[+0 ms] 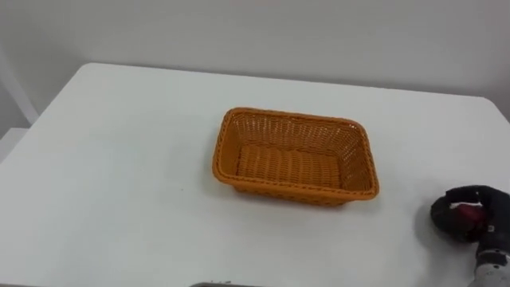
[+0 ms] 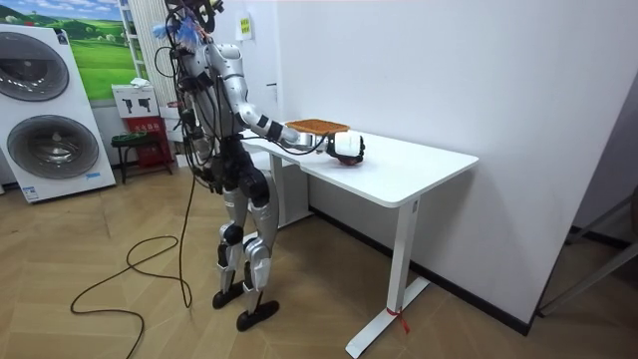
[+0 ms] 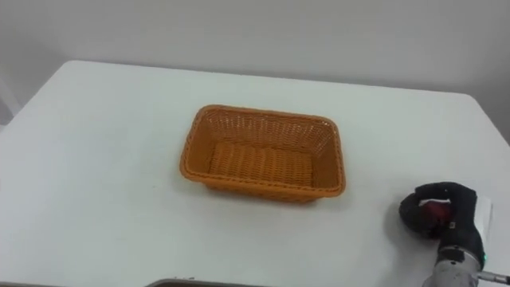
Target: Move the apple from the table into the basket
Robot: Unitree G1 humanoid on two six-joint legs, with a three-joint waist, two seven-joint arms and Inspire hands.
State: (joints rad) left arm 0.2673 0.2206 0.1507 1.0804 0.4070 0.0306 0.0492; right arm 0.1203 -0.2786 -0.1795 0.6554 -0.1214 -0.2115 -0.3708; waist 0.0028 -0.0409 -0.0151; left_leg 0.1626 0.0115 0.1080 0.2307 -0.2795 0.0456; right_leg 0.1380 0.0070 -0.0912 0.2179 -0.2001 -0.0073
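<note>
Orange wicker, rectangular: the basket (image 1: 279, 191) sits near the middle of the white table (image 1: 119, 159), open side up, with nothing inside it. Its long axis runs across the eye views from left to right, with the right end turned slightly toward the robot.

The right hand (image 1: 443, 217) comes in at the lower right corner of the eye views. Its dark fingers (image 1: 466, 194) are still closing around a red object, which we take to be the apple (image 1: 467, 215). Only a small patch of red shows between the fingers. The hand is low over the table near the right edge. We cannot tell whether it rests on the surface or is held just above it.

In the room view the robot stands upright at the long side of the table, with the right arm stretched forward over the top.

Key relation: the basket lies to the left of the apple and farther from the robot, apart from the hand, with bare table between. The basket's right short wall is the side nearest the hand.

Our judgement is that the grasp is still closing and the lift comes next. The hand needs to rise above the rim, travel left and forward, and release over the basket floor. The risk is the knuckles catching the near right corner of the rim if the lift is too shallow.
</note>
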